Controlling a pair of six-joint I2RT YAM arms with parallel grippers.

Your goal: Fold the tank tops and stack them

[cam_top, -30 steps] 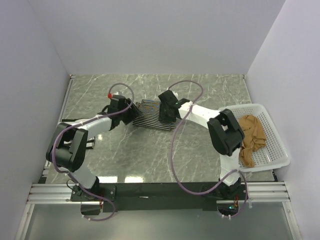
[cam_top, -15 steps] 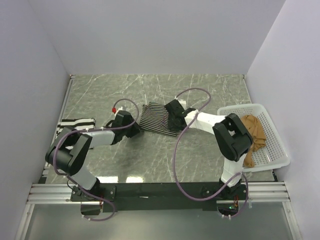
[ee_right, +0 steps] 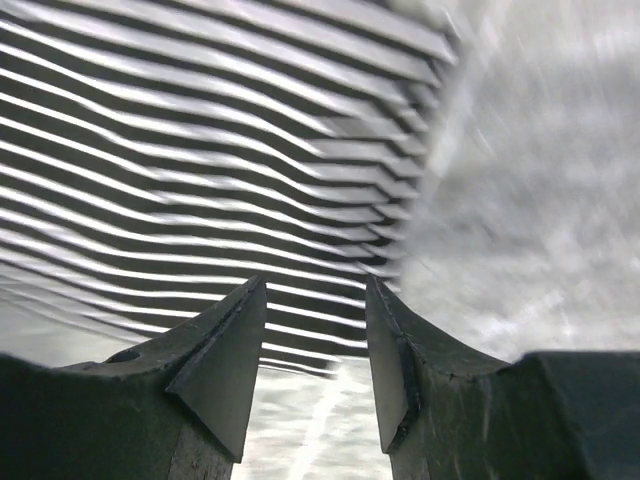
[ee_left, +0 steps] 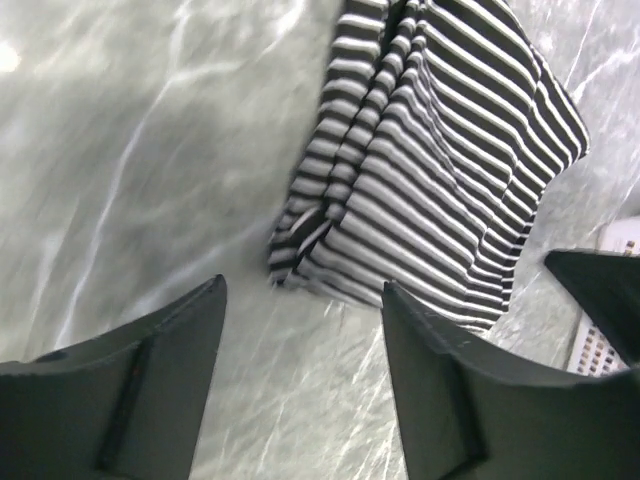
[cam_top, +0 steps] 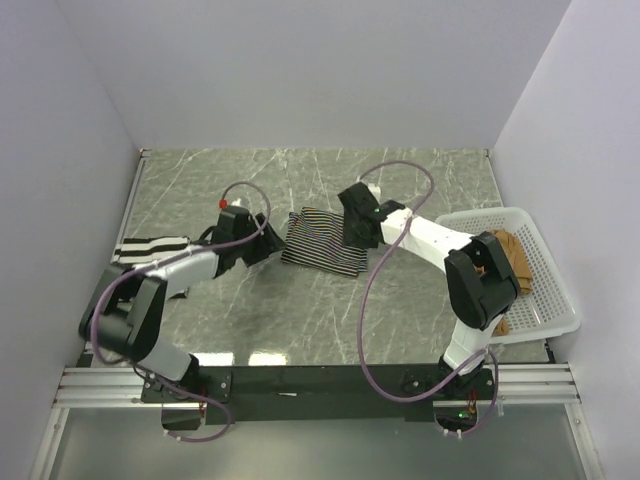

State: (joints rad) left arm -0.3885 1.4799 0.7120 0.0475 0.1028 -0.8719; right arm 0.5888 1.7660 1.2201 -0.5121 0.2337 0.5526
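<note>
A folded tank top with narrow dark stripes (cam_top: 322, 243) lies flat at the table's middle. It fills the upper part of the left wrist view (ee_left: 450, 150) and of the right wrist view (ee_right: 200, 150). My left gripper (cam_top: 270, 247) is open and empty just off its left edge (ee_left: 302, 283). My right gripper (cam_top: 352, 232) is open and empty over its right edge (ee_right: 314, 282). A bold black-and-white striped top (cam_top: 152, 245) lies at the far left. The tan-brown top (cam_top: 515, 250) lies crumpled in the basket, partly hidden by my right arm.
A white plastic mesh basket (cam_top: 470, 215) stands at the right edge of the green marble table (cam_top: 300, 310). White walls enclose the table on three sides. Purple cables loop above both arms.
Both grippers have let go of the narrow-striped top. It now lies folded, slightly farther right. The left gripper has drawn back to its left edge; the right gripper has lifted off it.
</note>
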